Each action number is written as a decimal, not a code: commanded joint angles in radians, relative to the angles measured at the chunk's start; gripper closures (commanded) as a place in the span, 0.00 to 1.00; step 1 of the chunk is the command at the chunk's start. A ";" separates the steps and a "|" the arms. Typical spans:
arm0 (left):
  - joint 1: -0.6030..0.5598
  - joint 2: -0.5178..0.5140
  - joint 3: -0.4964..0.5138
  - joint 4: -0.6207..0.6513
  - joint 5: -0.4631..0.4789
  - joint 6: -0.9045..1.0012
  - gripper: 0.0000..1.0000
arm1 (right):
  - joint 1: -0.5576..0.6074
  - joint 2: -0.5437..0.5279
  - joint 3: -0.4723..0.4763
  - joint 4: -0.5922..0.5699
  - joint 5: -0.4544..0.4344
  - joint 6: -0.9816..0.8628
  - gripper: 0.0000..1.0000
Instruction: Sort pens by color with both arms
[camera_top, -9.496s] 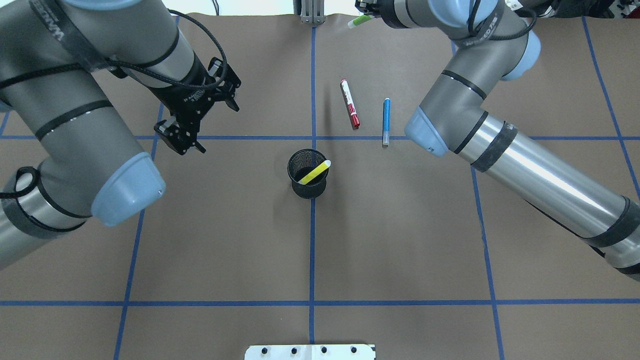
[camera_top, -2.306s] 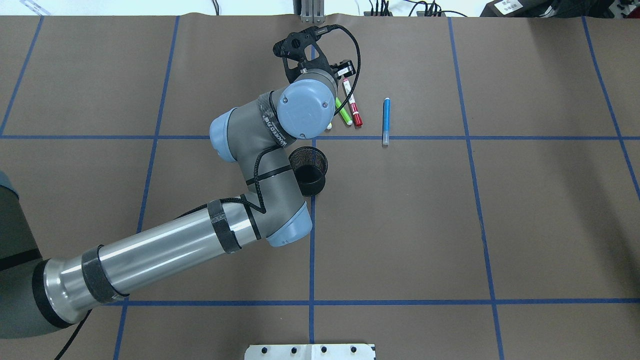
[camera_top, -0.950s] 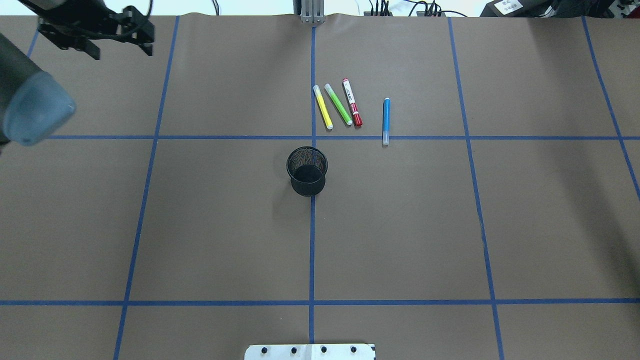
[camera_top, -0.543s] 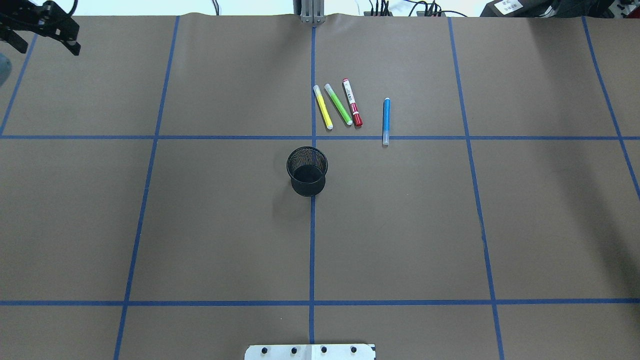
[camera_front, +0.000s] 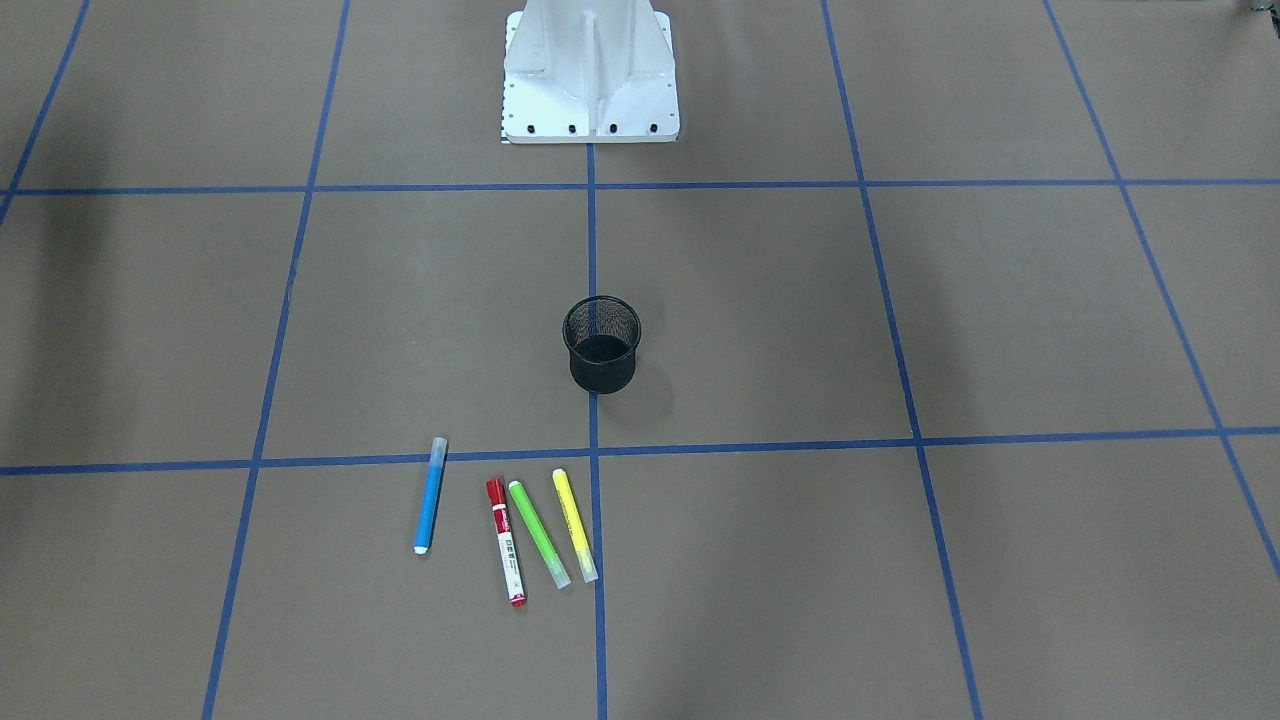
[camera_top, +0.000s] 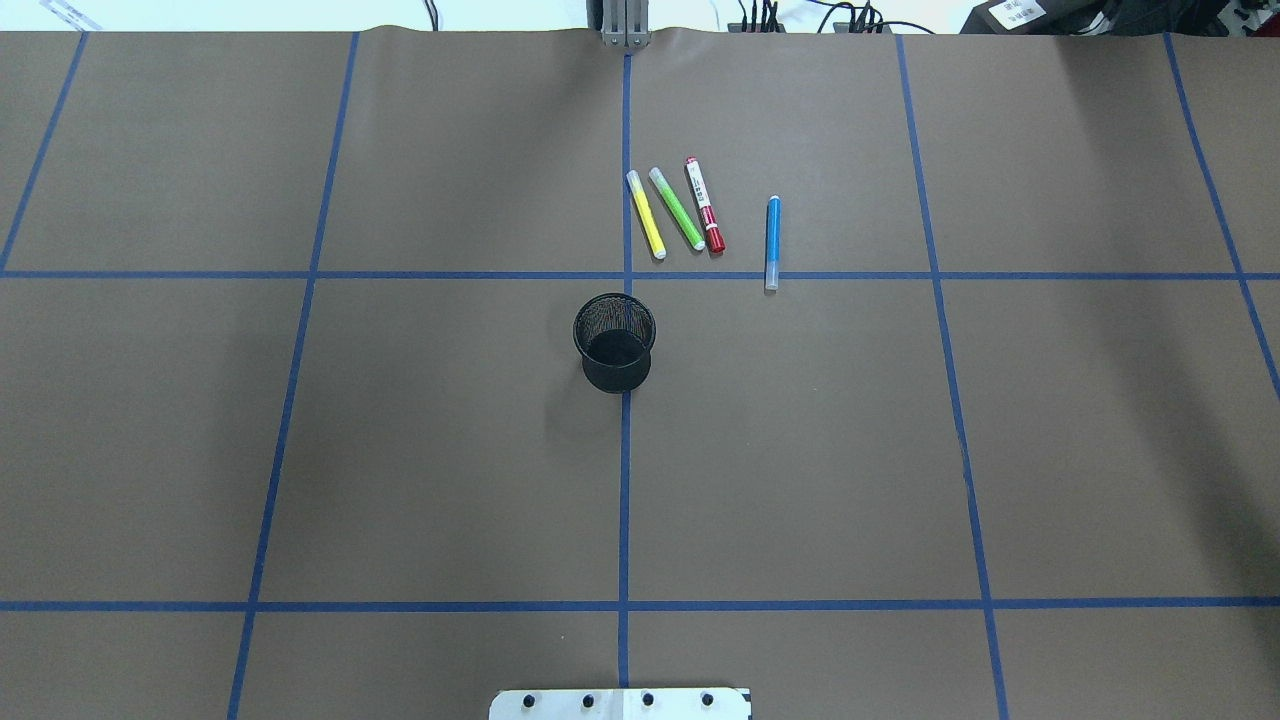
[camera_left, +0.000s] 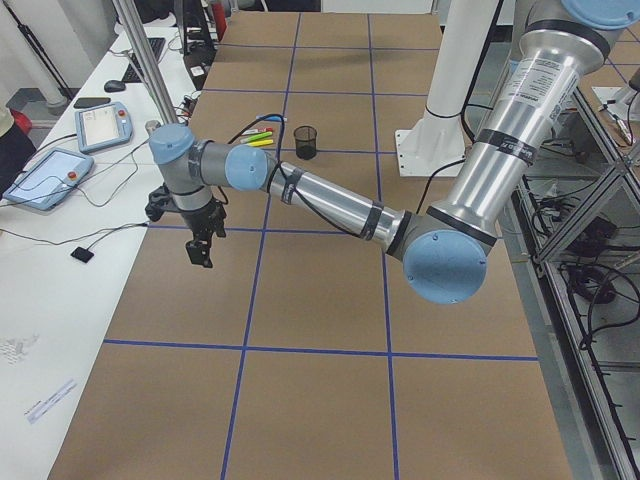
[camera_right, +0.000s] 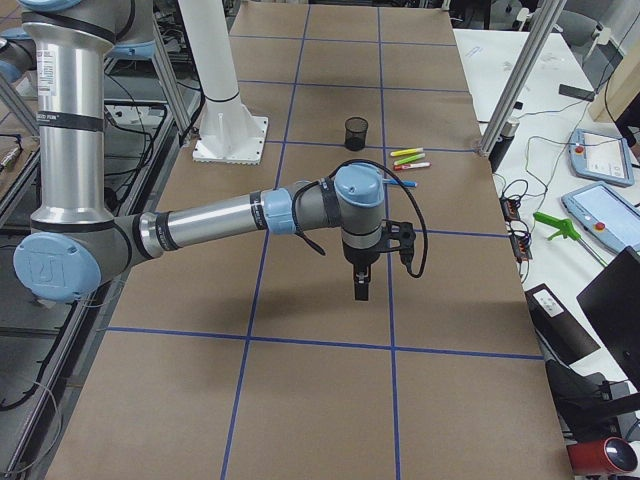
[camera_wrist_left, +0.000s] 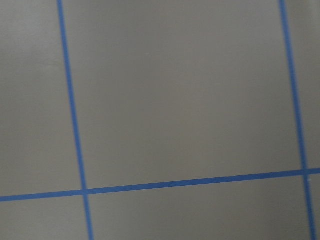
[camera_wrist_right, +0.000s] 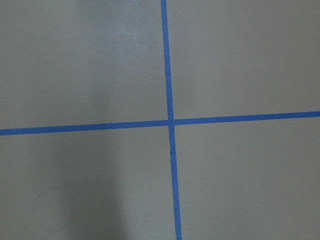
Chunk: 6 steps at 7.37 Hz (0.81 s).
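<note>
Tabletop (camera_top: 400, 450), left hand (camera_left: 203, 258) farther out (leftward)

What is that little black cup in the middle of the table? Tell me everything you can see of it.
The black mesh cup is a small round holder, seemingly fine wire mesh with a solid band at its foot. It stands upright, mouth open, no pen showing inside, on the brown table cover astride a blue tape line. The pens lie apart from it; nothing else touches it.
</note>
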 joint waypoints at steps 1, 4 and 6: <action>-0.089 0.021 0.167 -0.060 -0.001 0.174 0.00 | 0.000 0.001 -0.002 -0.002 -0.010 -0.002 0.00; -0.158 0.069 0.259 -0.136 -0.001 0.272 0.00 | 0.000 -0.008 0.004 -0.002 -0.010 -0.002 0.00; -0.161 0.075 0.258 -0.137 -0.001 0.286 0.00 | 0.000 -0.007 0.006 -0.002 -0.010 -0.002 0.00</action>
